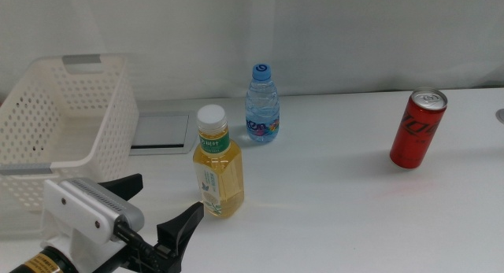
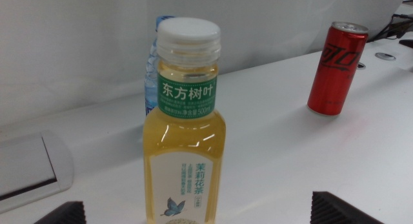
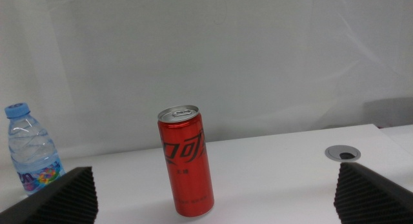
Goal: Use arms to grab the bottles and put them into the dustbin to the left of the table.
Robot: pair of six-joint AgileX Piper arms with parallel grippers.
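Nearest, the left gripper [image 1: 161, 218] is raised over the table's [image 1: 331, 178] front edge, jaws spread wide and empty, aimed at the tea bottle [image 1: 217, 164] just ahead. Its green label reads 东方树叶, with 茉莉花茶 lower down. The right gripper [image 3: 213, 198], seen only in its wrist view, is also wide and empty, facing the upright red can [image 1: 417, 128], which carries black lettering. Behind the tea stands the water bottle [image 1: 262, 105]. The basket [image 1: 59, 116] sits far left.
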